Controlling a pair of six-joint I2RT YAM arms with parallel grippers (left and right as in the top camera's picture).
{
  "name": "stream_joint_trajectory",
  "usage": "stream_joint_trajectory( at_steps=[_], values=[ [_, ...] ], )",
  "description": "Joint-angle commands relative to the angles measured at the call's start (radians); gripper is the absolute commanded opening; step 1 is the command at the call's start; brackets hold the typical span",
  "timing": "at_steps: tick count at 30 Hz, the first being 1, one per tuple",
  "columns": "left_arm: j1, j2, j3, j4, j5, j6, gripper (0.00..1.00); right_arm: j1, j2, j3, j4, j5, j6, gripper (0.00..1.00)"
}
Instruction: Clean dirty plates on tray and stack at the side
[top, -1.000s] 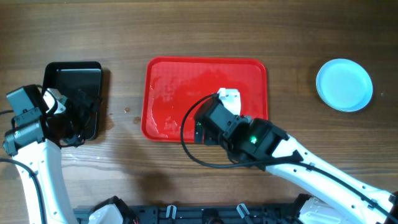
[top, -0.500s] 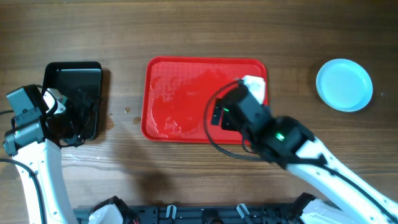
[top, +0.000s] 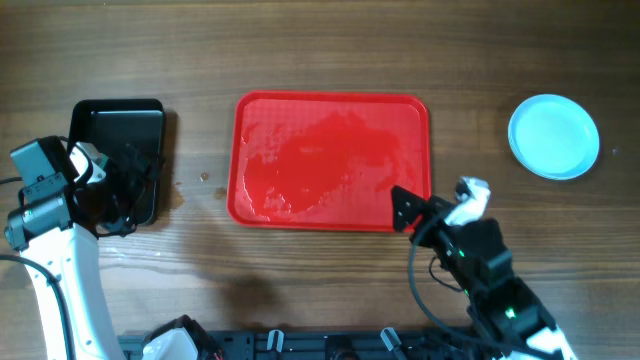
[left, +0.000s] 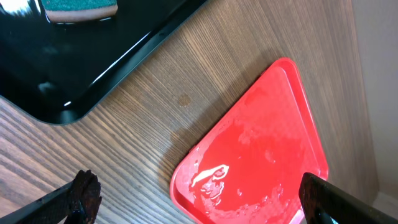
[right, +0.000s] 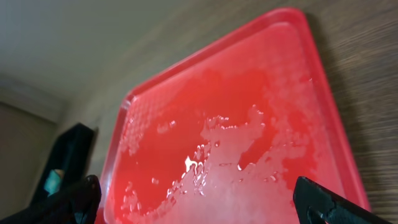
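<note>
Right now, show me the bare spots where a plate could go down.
Bare wood lies between the red tray and the pale blue plate, and on the table beyond both. The tray holds nothing but looks wet. Crowded: the tray's near right corner, at the open right gripper, and the black tray by the left gripper.

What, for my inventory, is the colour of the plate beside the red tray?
Pale blue plate, best seen overhead.

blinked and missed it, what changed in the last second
The right gripper drew back off the red tray toward the near right; it is open and empty. The left gripper, black tray, red tray and pale blue plate stayed put.
</note>
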Motion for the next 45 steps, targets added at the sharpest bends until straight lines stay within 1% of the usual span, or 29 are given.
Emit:
stream_joint_trajectory(
  at_steps=[1,5,8,13,20,23,27,36,40,41,43,45],
  values=[
    [0.001,-0.011,-0.002,0.002,0.012,0.005,1.0,-0.057,-0.148,-0.07,0.016,-0.054,-0.033,1.0],
    [0.001,-0.011,-0.002,0.002,0.012,0.005,1.0,-0.134,-0.27,-0.102,0.006,-0.112,-0.107,1.0],
    [0.001,-0.011,-0.002,0.002,0.012,0.005,1.0,-0.18,-0.322,-0.102,-0.011,-0.121,-0.123,1.0],
    [0.001,-0.011,-0.002,0.002,0.012,0.005,1.0,-0.219,-0.396,-0.106,-0.013,-0.121,-0.214,1.0],
    [0.001,-0.011,-0.002,0.002,0.012,0.005,1.0,-0.276,-0.493,-0.17,0.003,-0.118,-0.223,1.0],
    [0.001,-0.011,-0.002,0.002,0.012,0.005,1.0,-0.289,-0.509,-0.177,0.024,-0.117,-0.248,1.0],
    [0.001,-0.011,-0.002,0.002,0.012,0.005,1.0,-0.323,-0.532,-0.179,0.027,-0.117,-0.32,1.0],
    [0.001,-0.011,-0.002,0.002,0.012,0.005,1.0,-0.491,-0.532,-0.179,0.028,-0.121,-0.469,1.0],
    [0.001,-0.011,-0.002,0.002,0.012,0.005,1.0,-0.554,-0.532,-0.179,0.027,-0.122,-0.576,1.0],
    [0.001,-0.011,-0.002,0.002,0.012,0.005,1.0,-0.564,-0.532,-0.179,0.027,-0.121,-0.631,1.0],
    [0.001,-0.011,-0.002,0.002,0.012,0.005,1.0,-0.571,-0.532,-0.179,0.027,-0.121,-0.707,1.0],
    [0.001,-0.011,-0.002,0.002,0.012,0.005,1.0,-0.573,-0.532,-0.179,0.026,-0.121,-0.753,1.0]
  ],
)
